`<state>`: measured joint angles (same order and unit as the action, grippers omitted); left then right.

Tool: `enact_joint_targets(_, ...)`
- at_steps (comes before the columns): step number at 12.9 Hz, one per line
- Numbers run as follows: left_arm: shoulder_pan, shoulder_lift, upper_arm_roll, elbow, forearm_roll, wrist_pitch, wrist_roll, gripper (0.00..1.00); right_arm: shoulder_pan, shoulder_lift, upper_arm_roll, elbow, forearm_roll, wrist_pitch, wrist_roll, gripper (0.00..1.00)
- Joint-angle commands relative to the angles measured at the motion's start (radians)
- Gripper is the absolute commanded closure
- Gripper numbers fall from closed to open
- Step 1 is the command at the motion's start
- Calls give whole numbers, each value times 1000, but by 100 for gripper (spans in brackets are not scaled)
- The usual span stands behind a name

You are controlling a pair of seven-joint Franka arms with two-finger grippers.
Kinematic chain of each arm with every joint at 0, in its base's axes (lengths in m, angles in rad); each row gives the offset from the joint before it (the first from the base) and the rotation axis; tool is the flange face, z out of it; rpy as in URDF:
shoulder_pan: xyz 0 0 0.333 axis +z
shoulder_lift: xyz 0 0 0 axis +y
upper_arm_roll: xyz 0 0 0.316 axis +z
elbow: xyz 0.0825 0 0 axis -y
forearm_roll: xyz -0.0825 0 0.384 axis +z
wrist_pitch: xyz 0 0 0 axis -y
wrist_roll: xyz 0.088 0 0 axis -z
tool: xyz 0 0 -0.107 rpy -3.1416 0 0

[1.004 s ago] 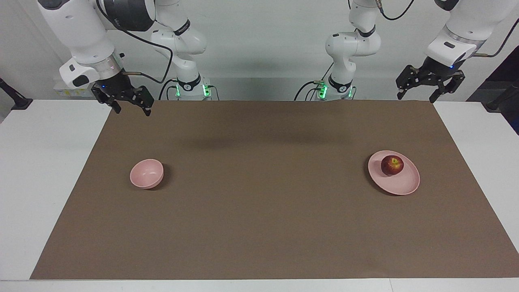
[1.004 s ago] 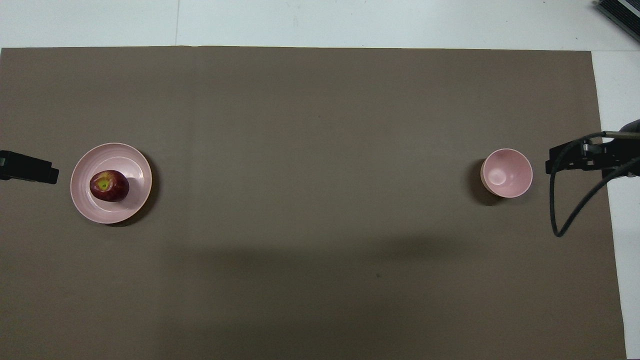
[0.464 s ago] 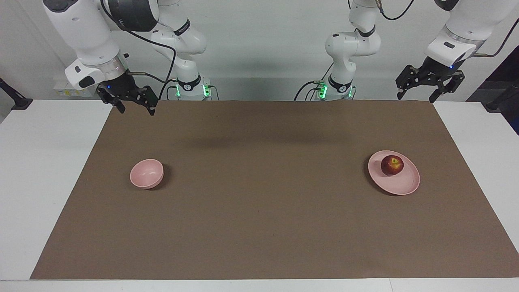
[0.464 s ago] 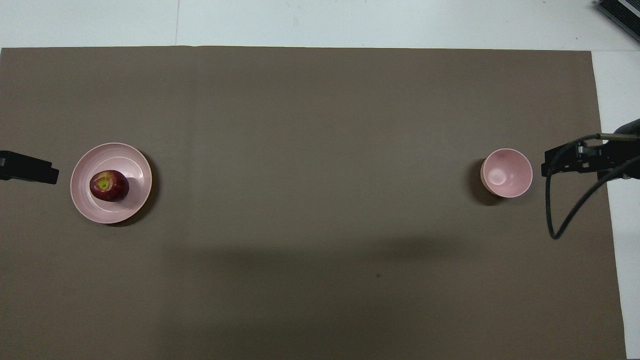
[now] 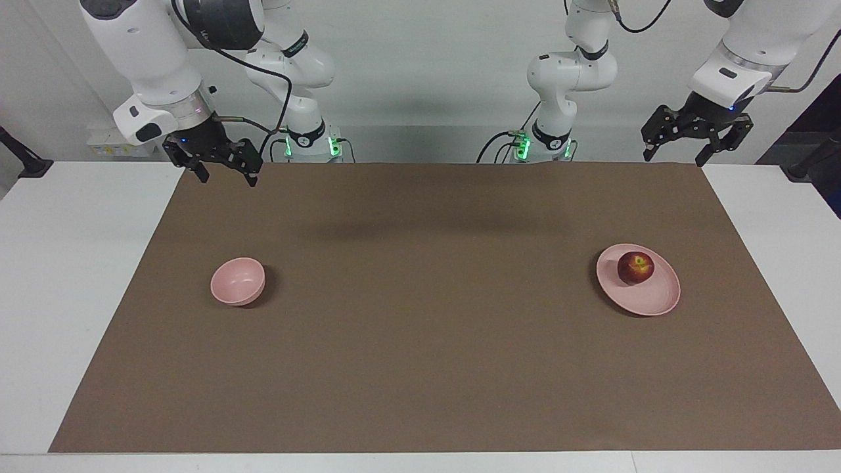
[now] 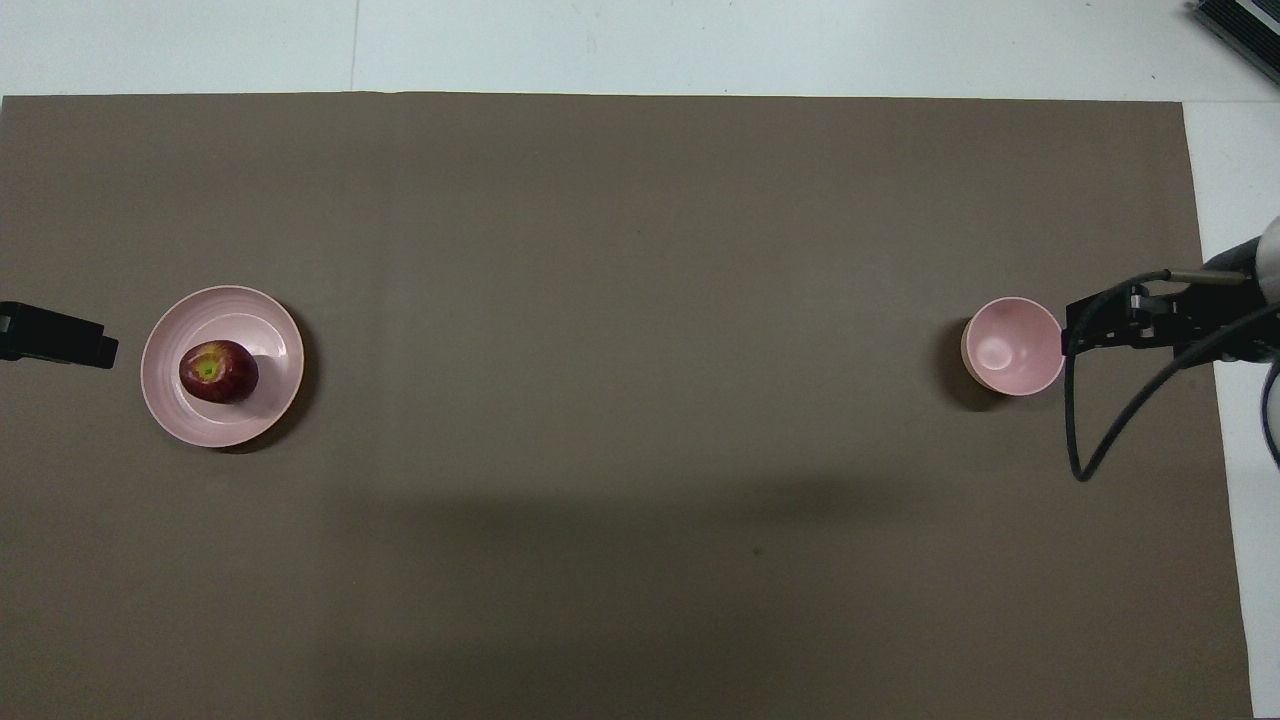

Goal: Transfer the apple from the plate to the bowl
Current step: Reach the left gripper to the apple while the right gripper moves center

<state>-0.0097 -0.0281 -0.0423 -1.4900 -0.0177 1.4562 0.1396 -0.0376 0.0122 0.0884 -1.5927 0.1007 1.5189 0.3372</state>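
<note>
Both tools gape empty: right tool [image 5: 227,172] over the bowl's side of the mat, left tool [image 5: 680,152] waiting. Dark red, yellow-patched apple [image 5: 635,267] sits on the pink plate [image 5: 650,303].

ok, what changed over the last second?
Only the right gripper moved: it slid sideways, up in the air over the bowl's side of the brown mat, toward the middle of the table, open and empty. Nothing was grasped or released. The left gripper waits open as before. The apple is unmoved on the plate, and the bowl is unmoved and empty.
</note>
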Motion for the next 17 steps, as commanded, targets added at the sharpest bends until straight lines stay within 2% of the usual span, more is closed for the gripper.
enact_joint_targets(1, -9, -26, 7, -39, 2, 42, 2, 0, 25, -9, 7, -47, 66, 9, 155, 0)
enact_joint_targets(5, 0, -52, 10, -192, 2, 163, 2, 0, 80, 21, 7, -70, 172, 55, 374, 0)
enact_joint_targets(8, 5, -52, 13, -332, 2, 338, 5, 0, 102, 46, 7, -93, 286, 102, 530, 0)
enact_joint_targets(13, 50, -18, 16, -461, 2, 533, 115, 0, 182, 104, 7, -98, 396, 164, 768, 0)
enact_joint_targets(15, 74, -4, 16, -513, 2, 608, 143, 0, 185, 114, 7, -130, 496, 207, 870, 0)
enact_joint_targets(17, 77, 28, 16, -533, 2, 633, 149, 0, 228, 114, 7, -165, 527, 268, 926, 0)
